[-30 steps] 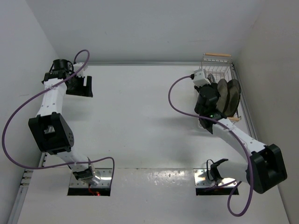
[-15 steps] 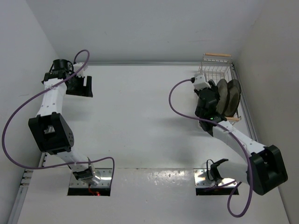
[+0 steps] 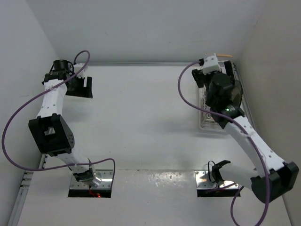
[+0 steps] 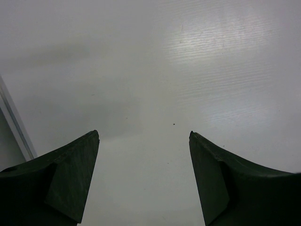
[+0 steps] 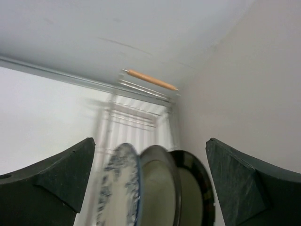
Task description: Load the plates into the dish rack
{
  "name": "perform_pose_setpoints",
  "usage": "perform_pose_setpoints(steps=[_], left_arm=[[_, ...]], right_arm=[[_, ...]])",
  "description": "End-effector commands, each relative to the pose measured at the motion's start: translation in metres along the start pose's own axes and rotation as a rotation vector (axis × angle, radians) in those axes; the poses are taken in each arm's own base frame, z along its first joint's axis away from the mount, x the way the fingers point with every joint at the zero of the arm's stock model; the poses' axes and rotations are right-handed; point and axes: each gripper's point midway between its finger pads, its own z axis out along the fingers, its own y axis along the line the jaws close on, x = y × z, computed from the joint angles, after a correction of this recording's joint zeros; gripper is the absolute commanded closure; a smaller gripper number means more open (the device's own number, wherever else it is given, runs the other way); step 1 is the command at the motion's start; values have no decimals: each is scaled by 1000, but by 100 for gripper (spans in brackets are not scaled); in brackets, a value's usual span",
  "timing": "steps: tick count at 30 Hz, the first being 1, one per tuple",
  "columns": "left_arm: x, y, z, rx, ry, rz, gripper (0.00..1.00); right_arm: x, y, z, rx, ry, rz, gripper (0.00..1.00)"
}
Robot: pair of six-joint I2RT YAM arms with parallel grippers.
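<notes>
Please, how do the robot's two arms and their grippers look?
The left arm and right arm have white links and bulky black joints. A purple cable loops beside each. The left gripper and right gripper each have two dark wedge-shaped fingers. A small green light shows on the right arm.

Three round dinner plates at the bottom centre of the right wrist view: one blue floral plate (image 5: 117, 183), one dark-rimmed plate (image 5: 157, 193), one black-rimmed plate (image 5: 194, 193). One white wire dish rack (image 5: 136, 120), one wooden handle (image 5: 150, 79) showing. Overhead view: two robot arms, left arm (image 3: 51, 101) and right arm (image 3: 249, 139); two purple cables, left cable (image 3: 83, 51) and right cable (image 3: 178, 87).
</notes>
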Motion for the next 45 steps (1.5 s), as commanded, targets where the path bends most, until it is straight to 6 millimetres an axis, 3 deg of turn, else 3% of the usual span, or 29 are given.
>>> perform_pose_setpoints(steps=[1,2,3,4,5,7,8,9,10,12,13,14,17,20,24,25,30,45], left_arm=[[-6,11,-23,-93,-55,25,18],[-4,15,-24,-120,-53,36,18],[3,14,-20,-131,-39,42,18],[6,13,-24,-151,-37,60,18],[9,12,-24,-153,-41,61,18],[20,4,-20,-155,-16,102,18],[21,-1,-19,-149,-21,113,18],[23,-5,-23,-157,-26,124,18],[30,-13,-18,-151,-11,145,18],[33,-24,-21,-150,-20,186,18],[41,-34,-17,-127,-3,233,18],[42,-36,-23,-139,-12,269,18],[57,-48,-23,-127,-9,318,17],[69,-43,-28,-189,-29,314,17],[93,-43,-32,-211,-25,316,17],[107,-43,-29,-205,-3,330,17],[128,-45,-30,-206,-3,351,17],[125,-54,-33,-174,-51,334,16]], right_arm=[[-21,10,-48,-259,-25,207,0],[-26,25,-59,-374,-55,221,0],[-9,38,-71,-436,-44,225,0],[-16,51,-94,-556,-92,301,0],[1,65,-101,-605,-74,302,0],[13,77,-130,-696,-101,386,0],[36,93,-137,-732,-48,424,0],[37,91,-146,-738,-59,477,0],[64,101,-153,-747,-15,484,0],[80,101,-163,-736,21,539,0],[104,112,-165,-734,76,535,0],[112,104,-169,-686,93,583,0],[143,107,-173,-626,152,639,0],[171,115,-175,-595,194,673,0],[193,122,-176,-553,235,753,0],[201,127,-178,-559,257,743,0],[204,124,-179,-538,251,767,0],[205,120,-180,-517,262,776,0]])
